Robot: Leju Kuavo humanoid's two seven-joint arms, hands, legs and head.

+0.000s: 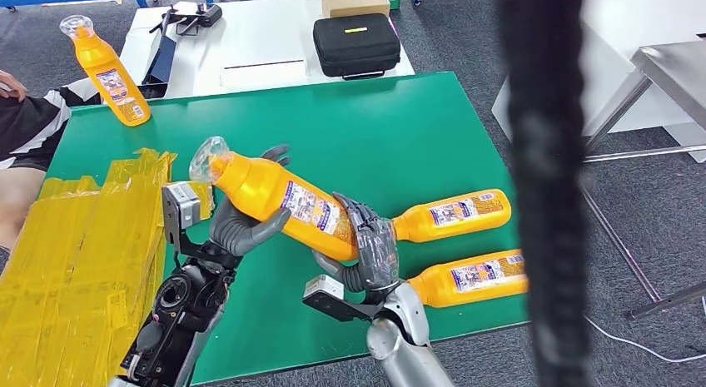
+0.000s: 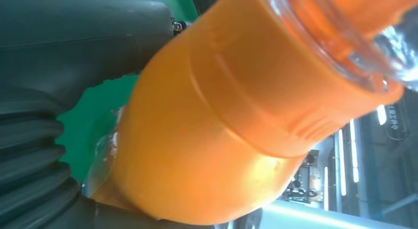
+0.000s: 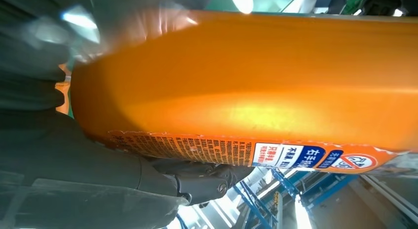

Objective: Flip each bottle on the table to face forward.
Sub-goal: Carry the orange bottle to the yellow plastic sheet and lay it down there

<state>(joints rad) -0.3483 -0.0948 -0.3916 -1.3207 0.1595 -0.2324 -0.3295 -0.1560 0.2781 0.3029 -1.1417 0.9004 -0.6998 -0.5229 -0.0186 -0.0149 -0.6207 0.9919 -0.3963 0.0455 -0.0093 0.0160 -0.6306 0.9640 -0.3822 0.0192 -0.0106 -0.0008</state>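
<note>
The held bottle hangs in the air above the near half of the green table, carried by both hands at once. Its long axis runs on a slant, clear cap raised and pointing toward the table's left edge, base dropping toward the near edge. The left hand wraps the shoulder just under the cap, fingers curled round it (the left wrist view shows the thumb against the orange neck). The right hand grips the base end, fingers closed over the lower body. A label faces up along the side.

So the coming move likely turns on rolling the bottle about that slanted axis between the 2 hands; neither is nearer, each owns 1 end.

2 more bottles lie flat near the right edge, the farther lying bottle and the nearer lying bottle, both labels up, bases toward the right edge. 1 upright bottle stands at the far left corner.
</note>
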